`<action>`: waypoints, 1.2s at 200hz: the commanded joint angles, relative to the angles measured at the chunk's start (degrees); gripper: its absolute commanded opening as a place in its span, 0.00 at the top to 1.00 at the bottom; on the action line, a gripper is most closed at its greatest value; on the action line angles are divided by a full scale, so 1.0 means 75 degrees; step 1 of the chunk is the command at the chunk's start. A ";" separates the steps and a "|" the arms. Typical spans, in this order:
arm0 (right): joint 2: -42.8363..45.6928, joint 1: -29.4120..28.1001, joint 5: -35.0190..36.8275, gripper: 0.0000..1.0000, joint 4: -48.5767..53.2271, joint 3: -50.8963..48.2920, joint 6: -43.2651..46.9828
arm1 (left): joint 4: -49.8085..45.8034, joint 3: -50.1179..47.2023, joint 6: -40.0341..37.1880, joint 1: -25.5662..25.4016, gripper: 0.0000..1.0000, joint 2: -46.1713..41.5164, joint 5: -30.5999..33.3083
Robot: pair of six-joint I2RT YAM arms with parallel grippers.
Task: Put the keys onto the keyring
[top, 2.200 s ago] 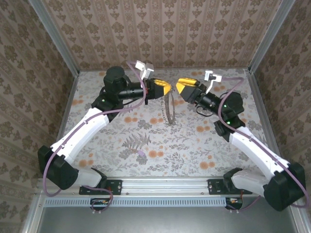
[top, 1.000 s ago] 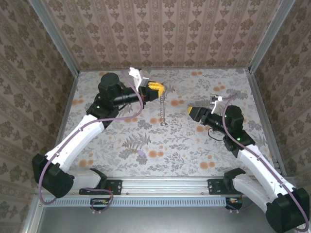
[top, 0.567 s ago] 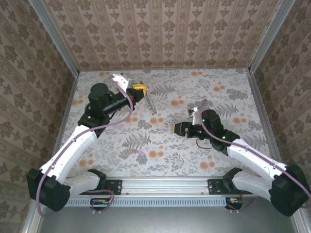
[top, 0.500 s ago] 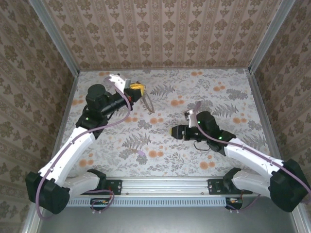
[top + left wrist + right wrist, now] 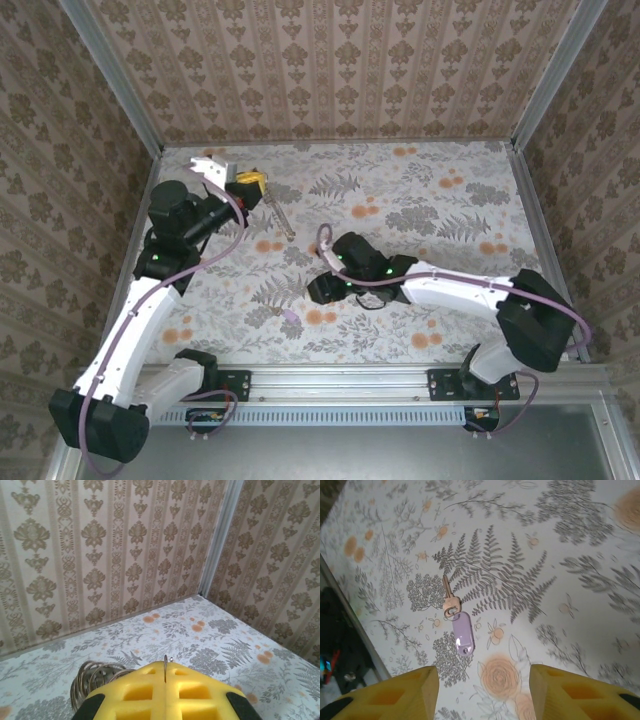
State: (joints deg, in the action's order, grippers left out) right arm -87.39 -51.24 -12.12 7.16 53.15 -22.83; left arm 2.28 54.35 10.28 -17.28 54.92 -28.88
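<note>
While left fingers point(image 5: 130, 695) clench the keyring point(image 5: 283, 217), right fingers point(image 5: 395, 692) gape over a tagged key point(image 5: 451, 605).

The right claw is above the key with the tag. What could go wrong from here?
1. The key lies flat on the table, joined to a lilac tag. The open right claw may slide off it or pinch only the tag.
2. The left claw is shut on just the thin wire of the ring, so the ring could swing or slip.
</note>
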 commanded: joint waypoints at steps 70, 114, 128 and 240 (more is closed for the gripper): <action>-0.2069 -0.0634 0.0062 0.52 0.1271 0.1953 0.2361 | -0.0100 -0.0113 0.0032 0.1026 1.00 -0.0388 -0.0351; -0.2993 -0.1077 0.0327 0.54 0.1833 0.2965 0.2914 | -0.0066 -0.0171 0.0138 0.1408 1.00 -0.0481 -0.0557; -0.3280 -0.1211 0.0539 0.56 0.2003 0.3229 0.3077 | -0.0083 -0.0169 0.0152 0.1541 1.00 -0.0544 -0.0622; -0.4200 -0.1451 0.0809 0.64 0.2033 0.3841 0.3325 | -0.0024 -0.0239 0.0381 0.2058 1.00 -0.0661 -0.0942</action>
State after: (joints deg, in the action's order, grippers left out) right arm -116.90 -62.08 -7.09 21.41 79.61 1.32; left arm -0.47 52.84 11.64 -2.46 50.98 -34.39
